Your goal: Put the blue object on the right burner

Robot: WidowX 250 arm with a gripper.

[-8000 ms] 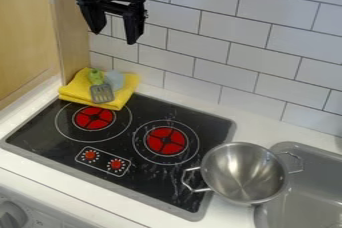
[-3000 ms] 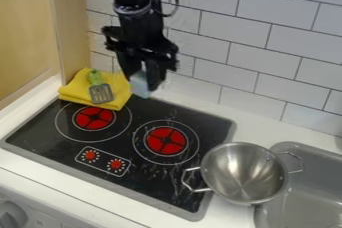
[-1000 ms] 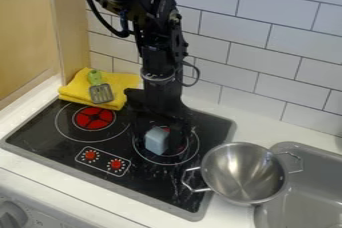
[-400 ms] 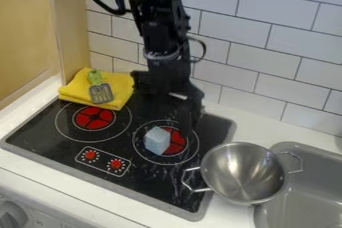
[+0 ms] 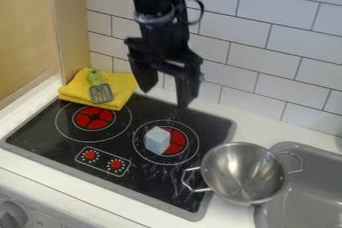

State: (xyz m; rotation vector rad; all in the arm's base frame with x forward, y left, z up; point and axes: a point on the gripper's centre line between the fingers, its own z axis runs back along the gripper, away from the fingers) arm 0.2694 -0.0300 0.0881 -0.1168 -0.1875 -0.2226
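The pale blue block [image 5: 157, 140] rests on the left part of the right burner [image 5: 176, 142], whose red centre shows beside it. Above and behind the block, in front of the tiled wall, hangs the black gripper [image 5: 165, 98]. Its two fingers are spread wide with nothing between them, and it does not touch the block.
A yellow cloth [image 5: 123, 85] with a green-handled spatula [image 5: 101, 92] on it lies at the cooktop's back left corner. The left burner [image 5: 93, 118] is nearby. A metal pot [image 5: 244, 173] stands at the right, partly over the grey sink [image 5: 314, 172].
The gripper has let go of the block and risen up and back from it. Earlier it carried the block from the cloth to the right burner, where the block now stays still.
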